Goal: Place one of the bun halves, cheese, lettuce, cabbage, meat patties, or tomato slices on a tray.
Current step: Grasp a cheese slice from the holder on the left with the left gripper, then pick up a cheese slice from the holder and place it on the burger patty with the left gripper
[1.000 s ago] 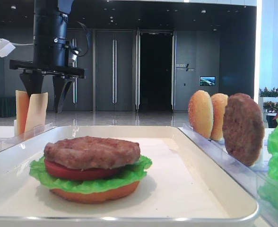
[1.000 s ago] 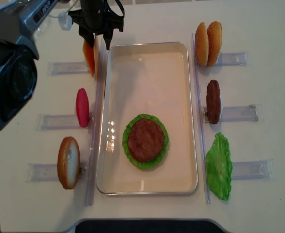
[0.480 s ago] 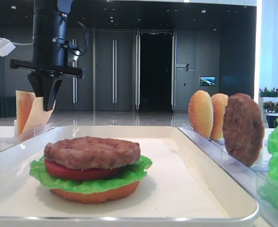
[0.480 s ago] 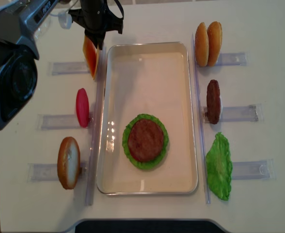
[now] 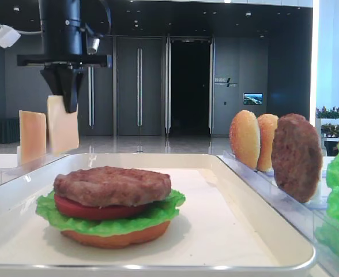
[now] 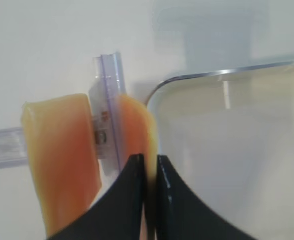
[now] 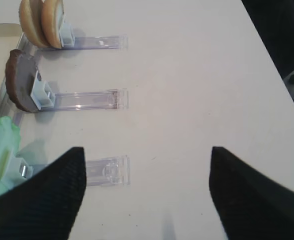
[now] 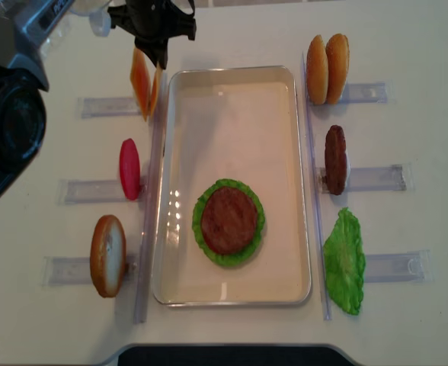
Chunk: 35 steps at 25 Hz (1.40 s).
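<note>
Pale yellow cheese (image 5: 63,124) hangs clamped by its top edge between the closed jaws of the left gripper (image 5: 66,92), lifted clear of its clear plastic holder (image 6: 109,107) beside the far left corner of the tray (image 8: 232,290). A second slice (image 5: 32,136) stands in that holder, just beside the held one.

On the tray, nearer its front edge, sits a part-built stack: bun half at the bottom, lettuce, tomato, and a meat patty (image 5: 112,184) on top. That patty looks the likely landing spot for the cheese.

The right gripper (image 7: 144,195) has its jaws apart and empty, over bare table by the right-hand holders, where two bun halves (image 8: 328,69), a patty (image 8: 335,158) and a lettuce leaf (image 8: 344,261) wait.

Risks, as judged from here:
- The grip is on a thin margin of a floppy slice; a quick swing could let it slip or peel out.
- The hanging lower edge may catch the tray rim on crossing the corner if carried low.
- Released on edge or off centre, the slice may fold or slide off the patty.
- The neighbouring slice could be dragged out if the two stick.
</note>
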Available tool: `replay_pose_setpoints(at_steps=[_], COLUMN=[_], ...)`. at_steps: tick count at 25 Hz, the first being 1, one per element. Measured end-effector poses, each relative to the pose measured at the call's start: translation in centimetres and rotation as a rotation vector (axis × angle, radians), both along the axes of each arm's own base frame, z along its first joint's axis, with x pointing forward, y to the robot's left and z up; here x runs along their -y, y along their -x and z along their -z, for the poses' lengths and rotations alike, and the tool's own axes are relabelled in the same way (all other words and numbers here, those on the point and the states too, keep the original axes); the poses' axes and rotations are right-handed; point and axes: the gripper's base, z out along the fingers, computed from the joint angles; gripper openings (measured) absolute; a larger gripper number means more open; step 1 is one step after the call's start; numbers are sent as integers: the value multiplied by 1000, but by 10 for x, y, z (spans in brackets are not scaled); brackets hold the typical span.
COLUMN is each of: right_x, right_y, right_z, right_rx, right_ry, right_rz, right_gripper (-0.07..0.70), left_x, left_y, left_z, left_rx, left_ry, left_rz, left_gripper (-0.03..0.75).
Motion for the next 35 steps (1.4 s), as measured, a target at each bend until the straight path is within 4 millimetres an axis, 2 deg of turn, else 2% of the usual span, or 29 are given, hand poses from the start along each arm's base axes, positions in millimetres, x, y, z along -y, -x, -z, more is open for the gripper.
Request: replay_pose_setpoints(at_steps=[5, 11, 23, 28, 35], right_x=[0, 0, 0, 0, 0], right_y=[0, 0, 0, 0, 0], right_z=[0, 0, 0, 0, 0], right_rx=[0, 0, 0, 0, 0], right_ry=[0, 0, 0, 0, 0], right_rz=[0, 0, 0, 0, 0], right_gripper=[521, 521, 520, 520, 520], left_x=[4, 16, 26, 30, 26], left_y=[12, 24, 52, 69, 99], left_z=[-36, -57, -110, -115, -96], left_rx=[42, 35, 100, 76, 24], left_ry=[104, 256, 458, 541, 613], left_rz=[27, 115, 274, 358, 401], left_gripper=[28, 27, 27, 27, 27])
